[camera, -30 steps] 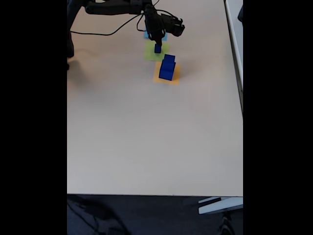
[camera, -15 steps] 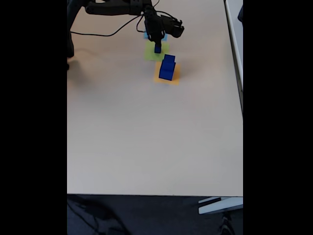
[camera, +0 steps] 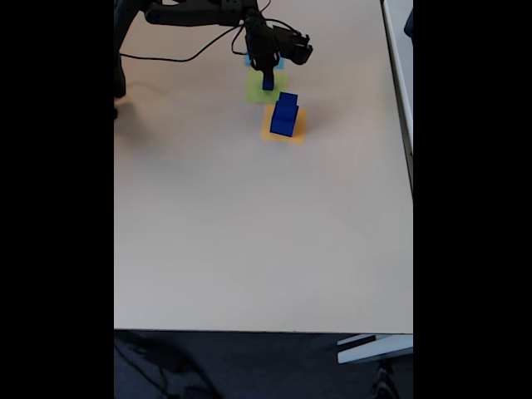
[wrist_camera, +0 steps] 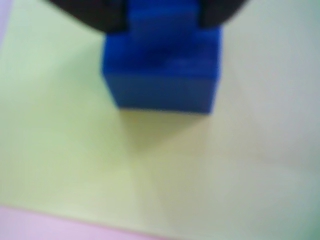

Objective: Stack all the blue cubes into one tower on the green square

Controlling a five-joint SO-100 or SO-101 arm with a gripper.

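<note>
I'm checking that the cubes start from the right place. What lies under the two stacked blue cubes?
An orange square shows around the two stacked blue cubes in the fixed view. The part of it under them is covered.

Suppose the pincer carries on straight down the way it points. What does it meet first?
Most likely the green square. The pincer points down, closed on a small blue cube directly over the paper; whether the cube already touches it is unclear.

table point(camera: 249, 233): beige top, carrying papers at far end | green square point(camera: 258, 90): lying flat | orange square point(camera: 298, 129): lying just beside it | light-blue square point(camera: 248, 60): peeking behind | black cable point(camera: 179, 58): trailing across
</note>
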